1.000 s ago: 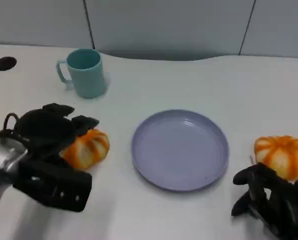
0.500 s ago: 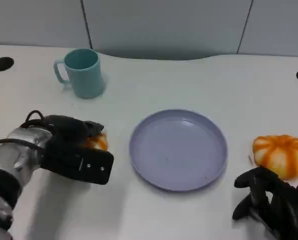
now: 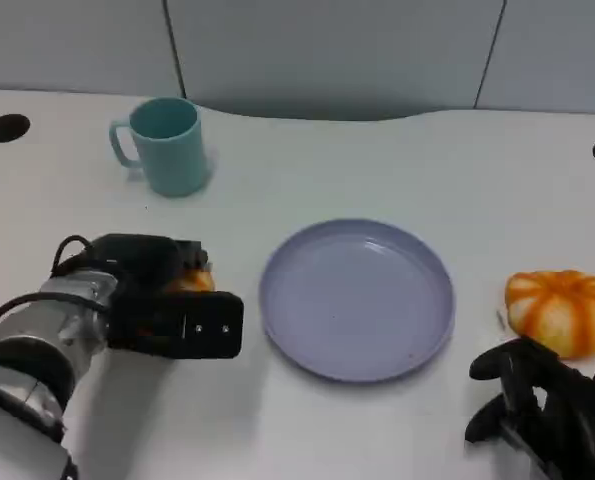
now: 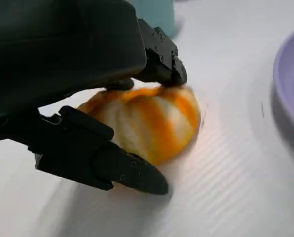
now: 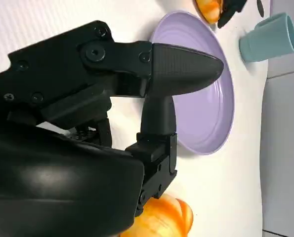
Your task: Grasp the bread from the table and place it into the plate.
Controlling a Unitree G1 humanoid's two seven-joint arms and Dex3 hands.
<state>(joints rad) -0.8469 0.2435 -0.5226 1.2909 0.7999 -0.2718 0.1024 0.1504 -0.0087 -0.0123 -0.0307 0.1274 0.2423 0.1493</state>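
Orange-and-white bread (image 4: 151,123) lies on the table (image 3: 307,160) left of centre, beside the purple plate (image 3: 357,298) — left hand (image 3: 162,305) fingers (image 4: 132,175) are closing on it from both sides. Likely light, soft, squashable — grip its flanks gently. Right hand (image 3: 552,405) holds nothing, fingers apart.

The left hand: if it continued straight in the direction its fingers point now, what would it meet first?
The left hand already has its fingers around the bread. Straight beyond lies a bare strip of table, then probably the rim of the plate.
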